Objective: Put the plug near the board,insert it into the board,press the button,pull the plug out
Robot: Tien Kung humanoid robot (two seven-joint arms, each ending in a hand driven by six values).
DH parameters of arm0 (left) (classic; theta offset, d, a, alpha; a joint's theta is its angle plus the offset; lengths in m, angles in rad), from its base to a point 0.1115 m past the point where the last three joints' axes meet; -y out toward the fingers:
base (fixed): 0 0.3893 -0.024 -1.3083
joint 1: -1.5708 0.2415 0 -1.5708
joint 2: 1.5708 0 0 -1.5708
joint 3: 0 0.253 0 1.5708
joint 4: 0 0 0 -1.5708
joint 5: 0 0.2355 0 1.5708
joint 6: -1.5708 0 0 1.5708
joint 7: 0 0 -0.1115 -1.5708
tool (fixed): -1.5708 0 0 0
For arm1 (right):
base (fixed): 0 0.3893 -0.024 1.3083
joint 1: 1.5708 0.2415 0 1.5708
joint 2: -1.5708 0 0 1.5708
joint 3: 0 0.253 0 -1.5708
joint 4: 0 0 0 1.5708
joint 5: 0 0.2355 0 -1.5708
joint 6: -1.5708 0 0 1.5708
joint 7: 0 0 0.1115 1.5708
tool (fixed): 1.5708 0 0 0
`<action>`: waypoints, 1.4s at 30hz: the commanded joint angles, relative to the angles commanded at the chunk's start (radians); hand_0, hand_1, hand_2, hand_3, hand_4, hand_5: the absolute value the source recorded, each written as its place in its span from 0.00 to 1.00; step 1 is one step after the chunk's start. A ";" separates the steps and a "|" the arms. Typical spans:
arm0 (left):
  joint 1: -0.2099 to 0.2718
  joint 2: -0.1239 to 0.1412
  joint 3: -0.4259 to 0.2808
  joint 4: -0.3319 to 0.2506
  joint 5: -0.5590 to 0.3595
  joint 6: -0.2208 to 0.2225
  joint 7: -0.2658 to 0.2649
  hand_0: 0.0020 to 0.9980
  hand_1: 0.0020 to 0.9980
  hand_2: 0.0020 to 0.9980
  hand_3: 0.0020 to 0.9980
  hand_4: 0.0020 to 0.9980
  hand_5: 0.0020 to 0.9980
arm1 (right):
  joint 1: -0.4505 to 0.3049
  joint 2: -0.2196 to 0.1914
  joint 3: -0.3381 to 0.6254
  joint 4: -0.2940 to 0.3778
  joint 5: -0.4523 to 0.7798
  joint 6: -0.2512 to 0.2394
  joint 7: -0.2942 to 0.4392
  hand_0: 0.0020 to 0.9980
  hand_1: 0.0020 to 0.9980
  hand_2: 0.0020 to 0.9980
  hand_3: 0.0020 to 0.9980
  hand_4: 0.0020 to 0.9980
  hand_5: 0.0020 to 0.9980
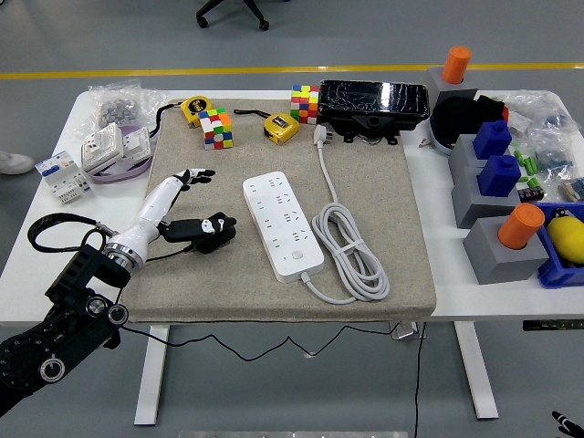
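A white power strip (283, 224) lies at an angle in the middle of the beige mat (383, 283), with its round button (297, 258) near the front end. Its white cord (351, 251) is coiled to the right and ends in a white plug (321, 135) at the back. A black plug (208, 232) with a black cable lies on the mat, left of the strip. My left hand (193, 176) reaches in from the lower left, its fingers spread and holding nothing. They point away from me, just behind and left of the black plug. Whether the palm touches the plug is unclear.
Two colour cubes (216, 127) (306, 103), two yellow tape measures (281, 127) and a black box (374, 100) line the mat's back edge. Grey blocks with orange cylinders (520, 226) and blue pieces (499, 173) stand at the right. Bags and white devices (114, 146) sit at the left.
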 joint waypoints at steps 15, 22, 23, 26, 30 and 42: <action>-0.013 -0.007 0.053 0.090 0.081 0.022 0.012 0.73 0.73 0.66 0.76 1.00 0.36 | -0.001 -0.001 0.001 -0.001 -0.001 -0.002 0.001 0.52 0.63 0.62 0.55 0.89 0.41; -0.021 -0.020 0.073 0.122 0.096 0.030 0.022 0.71 0.71 0.64 0.74 1.00 0.35 | 0.001 -0.002 0.000 0.001 0.000 -0.005 0.005 0.52 0.63 0.62 0.55 0.89 0.41; -0.023 -0.022 0.076 0.125 0.099 0.040 0.022 0.71 0.71 0.64 0.74 1.00 0.35 | 0.001 -0.002 -0.001 0.002 0.000 -0.005 0.005 0.52 0.63 0.62 0.55 0.89 0.41; -0.028 -0.026 0.080 0.131 0.112 0.049 0.030 0.54 0.55 0.51 0.55 0.88 0.18 | 0.000 -0.002 -0.001 0.002 0.000 -0.006 0.006 0.52 0.63 0.62 0.55 0.89 0.41; -0.036 -0.033 0.083 0.148 0.147 0.076 0.033 0.41 0.39 0.48 0.54 0.66 0.00 | 0.000 -0.002 -0.002 0.002 0.000 -0.007 0.008 0.52 0.63 0.62 0.55 0.89 0.41; -0.039 -0.038 0.073 0.140 0.169 0.078 0.048 0.30 0.31 0.41 0.53 0.63 0.00 | -0.001 -0.005 0.001 0.003 -0.001 -0.011 0.012 0.52 0.63 0.61 0.55 0.89 0.41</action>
